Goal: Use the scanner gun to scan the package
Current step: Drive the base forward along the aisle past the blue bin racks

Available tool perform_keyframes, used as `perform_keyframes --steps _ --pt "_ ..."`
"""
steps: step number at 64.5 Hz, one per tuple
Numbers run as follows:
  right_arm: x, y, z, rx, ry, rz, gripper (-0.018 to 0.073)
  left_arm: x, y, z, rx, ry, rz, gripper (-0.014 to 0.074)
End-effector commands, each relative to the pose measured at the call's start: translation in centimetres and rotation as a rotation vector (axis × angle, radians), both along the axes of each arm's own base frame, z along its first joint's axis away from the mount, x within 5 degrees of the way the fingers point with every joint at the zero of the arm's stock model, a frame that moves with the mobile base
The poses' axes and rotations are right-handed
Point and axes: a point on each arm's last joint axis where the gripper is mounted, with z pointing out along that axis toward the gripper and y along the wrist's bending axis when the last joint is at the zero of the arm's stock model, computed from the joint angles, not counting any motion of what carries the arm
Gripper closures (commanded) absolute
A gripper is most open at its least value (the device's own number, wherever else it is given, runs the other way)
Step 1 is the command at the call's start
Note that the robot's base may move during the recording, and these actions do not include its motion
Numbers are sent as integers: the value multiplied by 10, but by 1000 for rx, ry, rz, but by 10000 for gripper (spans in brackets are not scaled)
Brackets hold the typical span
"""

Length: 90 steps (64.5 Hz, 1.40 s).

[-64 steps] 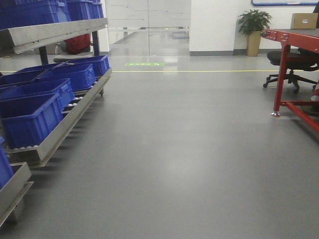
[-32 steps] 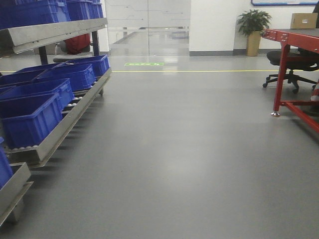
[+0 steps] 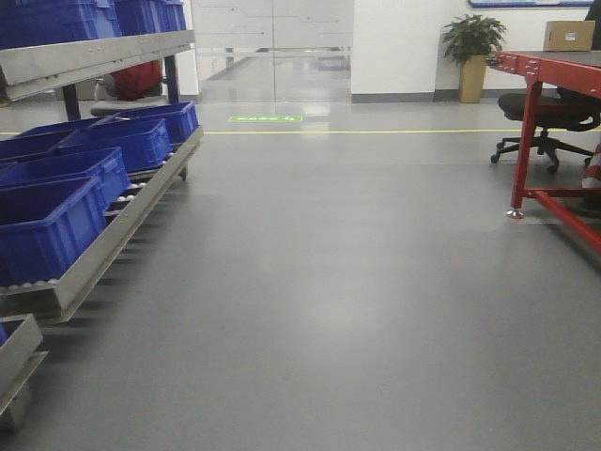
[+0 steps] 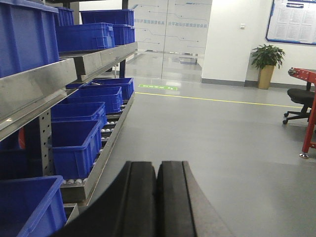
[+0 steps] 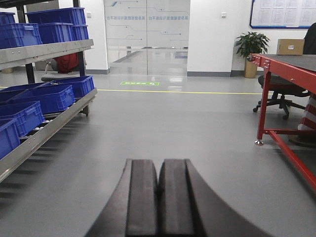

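As wrist views show, left gripper [image 4: 157,168] pressed tight together, holds nothing; right gripper [image 5: 158,168] same. Grey floor [image 3: 329,282] ahead. Blue bins [image 3: 56,225] on metal rack [image 3: 94,56], well left of red table [image 3: 554,64]. Black chair [image 3: 540,105] by red table. Tan box [image 3: 571,36], maybe package, small and far, on top of red table, far end. Plant [image 3: 472,42] behind red table.

Bright, even indoor light; soft glare on the floor [image 3: 310,282]; frames sharp.
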Motion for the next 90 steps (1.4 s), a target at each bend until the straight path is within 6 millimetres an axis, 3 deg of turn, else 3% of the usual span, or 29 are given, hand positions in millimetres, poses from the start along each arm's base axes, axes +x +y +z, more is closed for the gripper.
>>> perform_keyframes --steps 1,90 --pt "0 0 2 -8 -20 -1 727 -1 0 2 0 -23 -4 697" --pt "0 0 2 -8 -20 -1 727 -1 0 2 0 -23 -4 697"
